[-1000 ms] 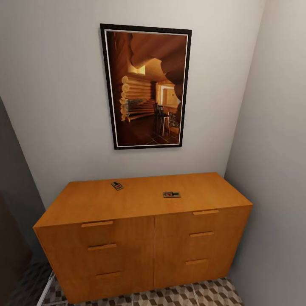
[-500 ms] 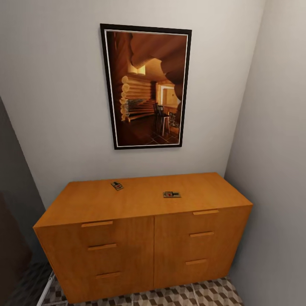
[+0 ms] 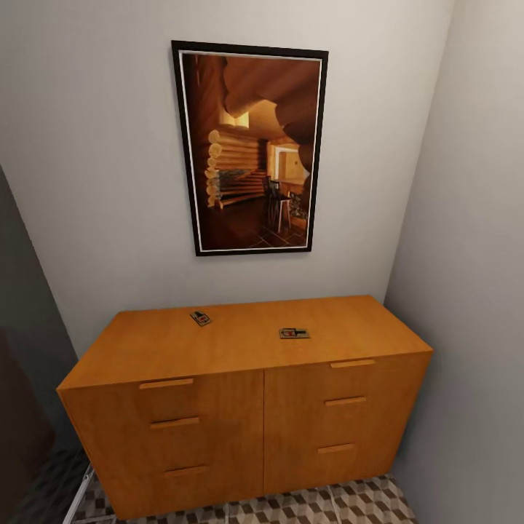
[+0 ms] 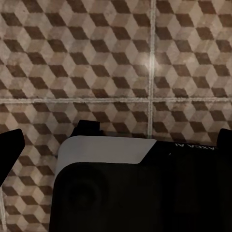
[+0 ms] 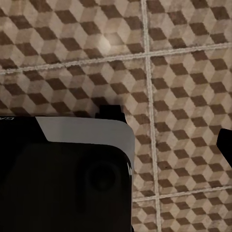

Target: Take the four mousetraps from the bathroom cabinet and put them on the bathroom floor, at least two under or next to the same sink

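The orange-brown cabinet [image 3: 240, 407] stands against the back wall in the head view, all its drawers shut. Two mousetraps lie on its flat top: one [image 3: 201, 318] towards the back left, one [image 3: 294, 333] right of the middle. Other mousetraps are out of view. Cube-pattern bathroom floor [image 3: 327, 506] shows below the cabinet. In the left wrist view my left gripper [image 4: 116, 145] hangs open over the floor tiles [image 4: 96, 58], its dark fingertips [image 4: 10, 150] at the picture's two sides. My right gripper [image 5: 116, 145] is likewise open over the tiles [image 5: 183, 72], with one fingertip [image 5: 225, 145] showing. The sink is out of view.
A framed picture [image 3: 249, 149] hangs above the cabinet. A grey wall [image 3: 466, 291] closes the right side next to the cabinet, and a dark surface [image 3: 22, 407] stands at the left. My own black-and-white base [image 4: 106, 154] [image 5: 82, 133] lies below both grippers.
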Motion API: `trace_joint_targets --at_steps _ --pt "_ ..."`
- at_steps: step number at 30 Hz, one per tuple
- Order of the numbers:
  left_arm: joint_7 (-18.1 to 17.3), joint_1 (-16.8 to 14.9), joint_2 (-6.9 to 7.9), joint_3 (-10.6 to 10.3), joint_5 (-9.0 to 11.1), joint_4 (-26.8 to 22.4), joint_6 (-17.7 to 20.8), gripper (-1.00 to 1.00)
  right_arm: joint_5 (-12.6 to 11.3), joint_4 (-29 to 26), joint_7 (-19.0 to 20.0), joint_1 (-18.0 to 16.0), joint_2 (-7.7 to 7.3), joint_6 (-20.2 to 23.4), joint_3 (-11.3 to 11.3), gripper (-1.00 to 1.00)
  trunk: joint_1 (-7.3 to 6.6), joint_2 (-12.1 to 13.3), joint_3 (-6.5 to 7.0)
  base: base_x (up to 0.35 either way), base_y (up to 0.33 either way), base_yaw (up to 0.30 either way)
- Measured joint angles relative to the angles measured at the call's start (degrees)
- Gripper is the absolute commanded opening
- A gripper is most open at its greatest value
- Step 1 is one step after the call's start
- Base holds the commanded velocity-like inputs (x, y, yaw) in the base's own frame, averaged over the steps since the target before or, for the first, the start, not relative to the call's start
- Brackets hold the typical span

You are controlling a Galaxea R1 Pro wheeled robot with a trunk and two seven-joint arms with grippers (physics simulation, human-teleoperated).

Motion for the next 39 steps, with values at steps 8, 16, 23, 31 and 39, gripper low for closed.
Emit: trace_joint_targets --at_steps 8,16,23,31,39 --pt "0.00 0.00 -0.03 0.00 -0.01 0.00 0.00 1.00 0.00 0.00 -0.03 0.00 -0.03 -0.10 0.00 1.00 0.00 0.00 0.00 0.000 0.000 0.000" --pt "0.00 0.00 -0.04 0.00 -0.10 -0.01 0.00 1.00 0.12 0.00 -0.01 0.00 -0.08 -0.10 0.16 1.00 0.00 0.00 0.00 0.000 0.000 0.000" --pt "0.05 1.31 1.26 1.34 -0.49 0.35 -1.29 1.00 -1.11 1.25 -0.76 1.32 -0.23 -1.28 -1.12 1.00 0.00 0.00 0.00 0.000 0.000 0.000" --pt "-0.08 3.93 1.80 0.95 -1.13 0.23 -2.26 1.00 -3.53 0.49 -0.52 3.93 -0.35 -3.60 -3.68 1.00 0.00 0.00 0.00 0.000 0.000 0.000" --pt "-1.13 6.55 1.89 -1.23 -3.71 0.04 0.32 1.00 -1.03 -0.54 0.06 6.50 -2.77 -3.47 -2.35 1.00 0.00 0.00 0.00 0.000 0.000 0.000"
